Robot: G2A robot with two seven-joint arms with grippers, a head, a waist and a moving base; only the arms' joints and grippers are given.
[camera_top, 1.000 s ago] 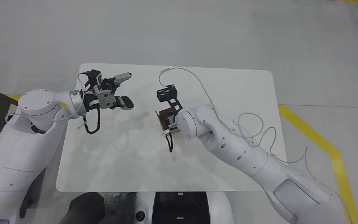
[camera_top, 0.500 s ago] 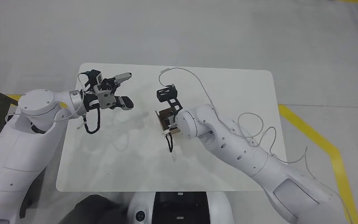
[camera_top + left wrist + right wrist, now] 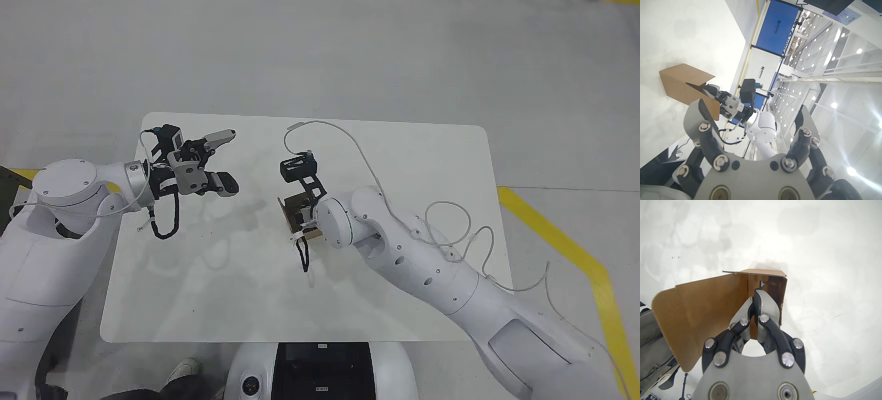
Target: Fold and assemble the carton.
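– Right hand (image 3: 756, 294) first: what is it doing?
– It is pressed together on an inner panel of the carton (image 3: 702, 309), reaching in through the open end. Against the views from a second ago, neither it nor the carton has shifted.
– Where does the carton sit?
– Near the middle of the counter (image 3: 400, 290), partly under the right wrist, with one broad flap swung open.
– And the left hand (image 3: 751, 113)?
– Spread, holding nothing, off to one side of the carton and facing it. It is also unmoved.
– Meaning?
– I'd judge it a pause. The box is steadied, the flaps are not yet folded, and the left hand seems placed to close one.
– Any writing?
– None shows on the cardboard. Blue and white panels (image 3: 770, 24) in the room behind carry print, which I leave unread.
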